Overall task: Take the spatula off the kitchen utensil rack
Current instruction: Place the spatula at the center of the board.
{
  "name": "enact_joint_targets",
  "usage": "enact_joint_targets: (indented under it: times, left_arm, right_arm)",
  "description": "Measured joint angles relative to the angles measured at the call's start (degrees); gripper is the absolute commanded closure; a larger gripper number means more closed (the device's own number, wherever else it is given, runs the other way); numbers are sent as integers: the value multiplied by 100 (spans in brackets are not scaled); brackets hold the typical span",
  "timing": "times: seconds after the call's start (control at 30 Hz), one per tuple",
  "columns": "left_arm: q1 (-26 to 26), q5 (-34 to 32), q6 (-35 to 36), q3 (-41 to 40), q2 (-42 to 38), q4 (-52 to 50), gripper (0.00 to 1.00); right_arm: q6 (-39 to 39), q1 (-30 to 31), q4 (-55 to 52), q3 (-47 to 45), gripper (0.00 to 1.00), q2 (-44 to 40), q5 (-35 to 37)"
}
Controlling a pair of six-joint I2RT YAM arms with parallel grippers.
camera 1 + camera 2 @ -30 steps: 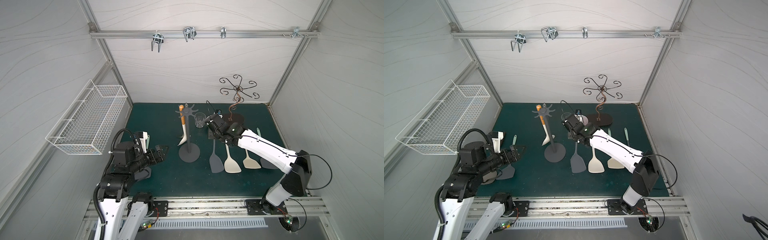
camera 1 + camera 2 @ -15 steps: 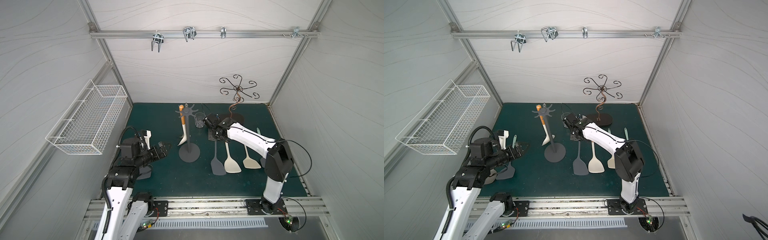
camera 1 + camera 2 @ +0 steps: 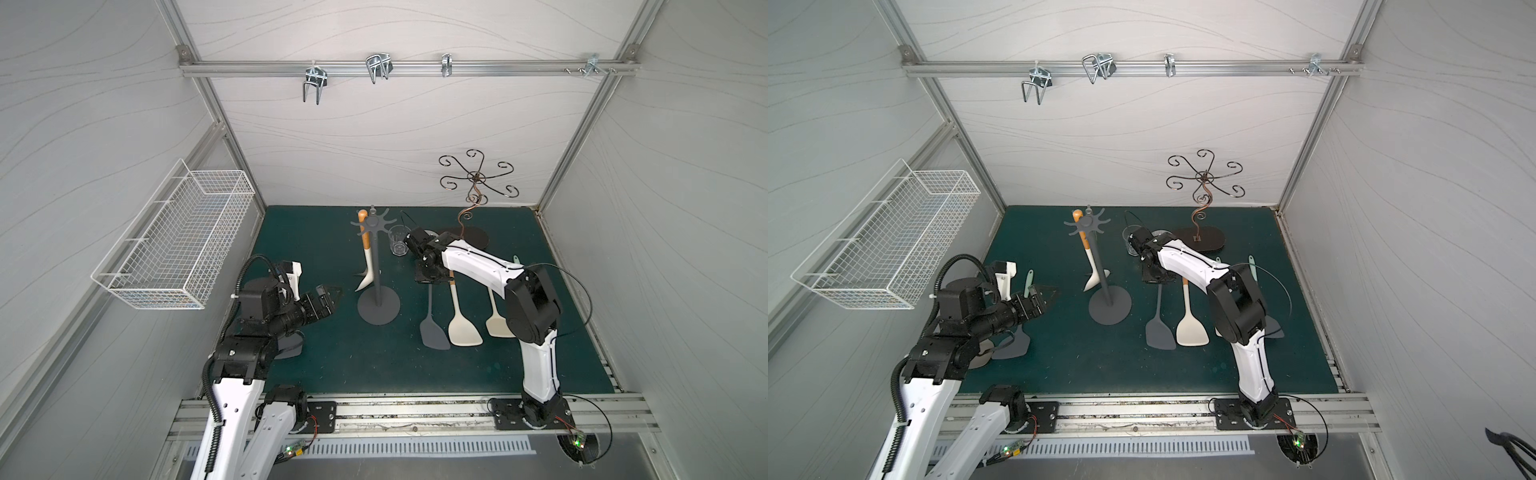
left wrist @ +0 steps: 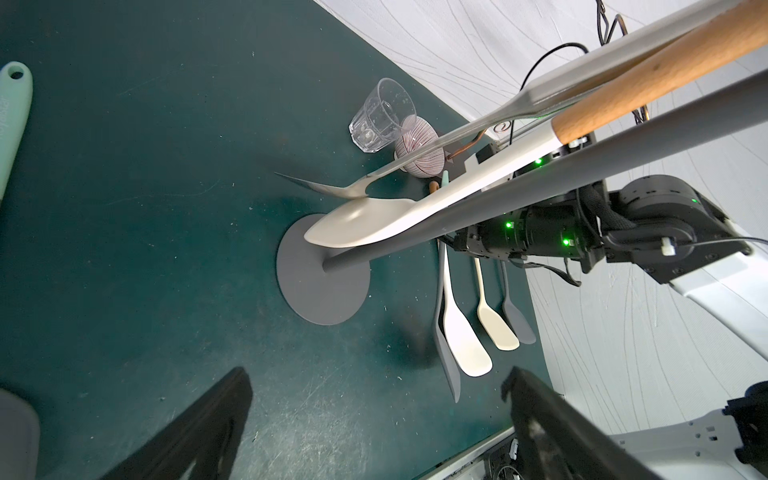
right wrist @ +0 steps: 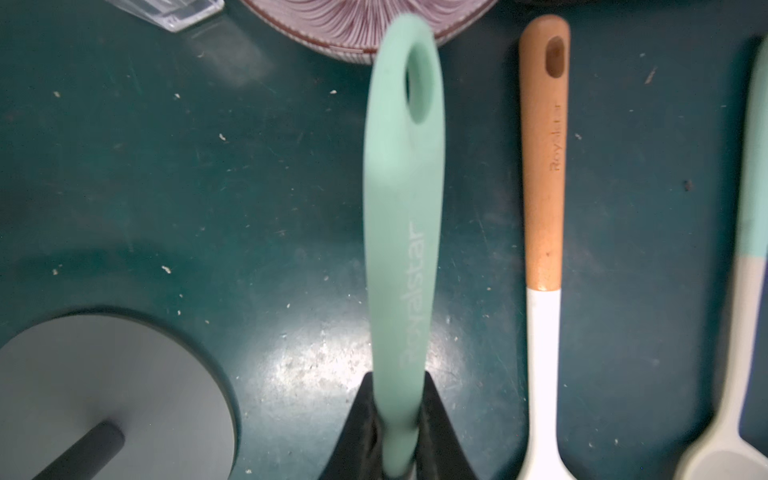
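Left fingers neared matte rack — right fingers pinch mint handle.

In a top view the left arm rises at lower left, holding the left gripper level, jaws spread wide. The right arm stretches to centre frame, the right gripper pointing down, pinched on a mint handle.

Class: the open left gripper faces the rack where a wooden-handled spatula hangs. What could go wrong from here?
1. The left gripper might pull the wooden-handled spatula sideways instead of lifting it off its hook, tipping the thin-poled kitchen utensil rack onto the glass nearby.
2. The right gripper, shut on the mint-handled spatula near the rack's base, could get in the left arm's way.
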Motion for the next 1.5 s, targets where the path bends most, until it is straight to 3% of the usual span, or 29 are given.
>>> enact_joint_targets:
  times: [0.67,1.43,1.5]
  left_arm:
    - [0,-101,94,-55,4,-7,1]
    - [0,-107,116,-55,-2,-22,1]
    - [0,-107,116,-55,-2,-22,1]
  right_arm:
    - [-240,7,-614,1390,100,1266,101]
    - [-273,-9,-595,1416,100,1434,-175]
    - [-254,-11,-595,1410,63,1440,-212]
